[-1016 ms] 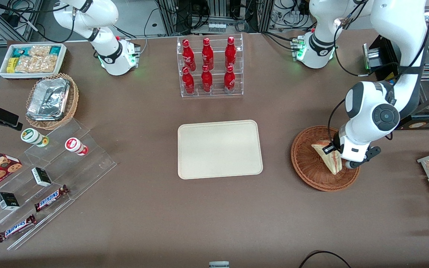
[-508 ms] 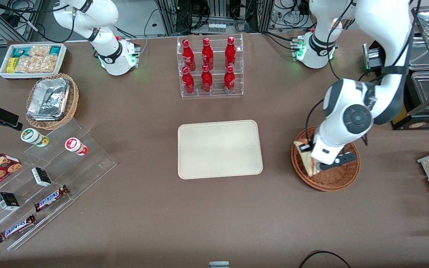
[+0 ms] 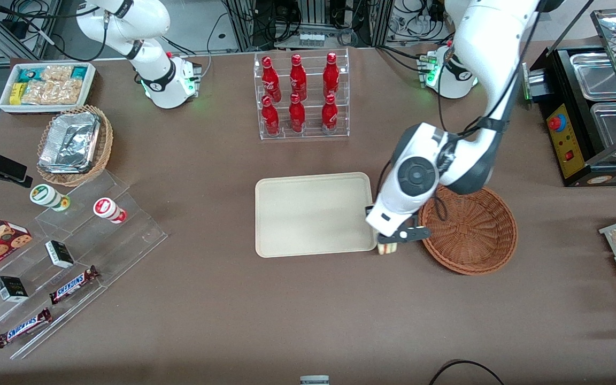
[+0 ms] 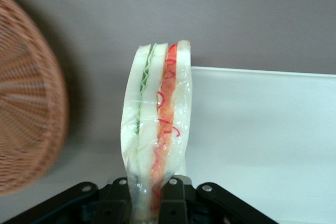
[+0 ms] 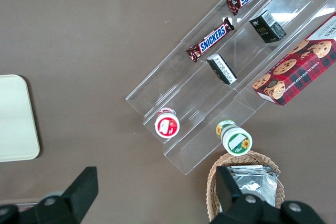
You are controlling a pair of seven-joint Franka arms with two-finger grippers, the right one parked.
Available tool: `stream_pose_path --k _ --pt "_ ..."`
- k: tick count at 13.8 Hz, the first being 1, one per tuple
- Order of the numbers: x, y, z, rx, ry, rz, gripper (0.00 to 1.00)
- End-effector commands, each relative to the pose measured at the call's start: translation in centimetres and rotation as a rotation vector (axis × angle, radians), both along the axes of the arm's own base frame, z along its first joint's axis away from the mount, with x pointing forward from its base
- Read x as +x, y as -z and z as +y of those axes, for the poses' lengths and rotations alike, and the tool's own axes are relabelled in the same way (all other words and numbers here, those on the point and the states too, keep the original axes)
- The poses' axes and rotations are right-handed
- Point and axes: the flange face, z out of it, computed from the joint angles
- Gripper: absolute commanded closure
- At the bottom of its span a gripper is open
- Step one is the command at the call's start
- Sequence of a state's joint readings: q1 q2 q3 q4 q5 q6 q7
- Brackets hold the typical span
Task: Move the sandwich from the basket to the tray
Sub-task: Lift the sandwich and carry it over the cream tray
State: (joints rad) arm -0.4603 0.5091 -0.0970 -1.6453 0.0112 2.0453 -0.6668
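Here the left arm's gripper (image 3: 386, 247) hangs above the brown desk (image 3: 308, 310), between the round reddish-brown woven wicker basket (image 3: 468, 227) and the flat cream-coloured rectangular plastic tray (image 3: 314, 214), just beside the tray's edge. Its black fingers (image 4: 118, 203) are clamped on the small triangular wedge sandwich of pale white bread with red and green filling (image 4: 157, 129), held on edge. From the front only the sandwich's end seems to show below the gripper. The basket holds nothing.
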Motion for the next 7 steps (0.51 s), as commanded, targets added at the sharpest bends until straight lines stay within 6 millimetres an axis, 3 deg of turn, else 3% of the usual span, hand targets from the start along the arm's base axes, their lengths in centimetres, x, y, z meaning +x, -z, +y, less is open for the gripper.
stream_pose_path --k 1,5,7 --pt "-0.1 1.1 -4.8 0.01 -0.027 -0.01 1.0" --pt "-2.8 3.4 -10.4 0.02 -0.039 -0.006 1.0" --pt "-3.8 4.2 -11.9 0.025 -0.036 -0.001 1.0"
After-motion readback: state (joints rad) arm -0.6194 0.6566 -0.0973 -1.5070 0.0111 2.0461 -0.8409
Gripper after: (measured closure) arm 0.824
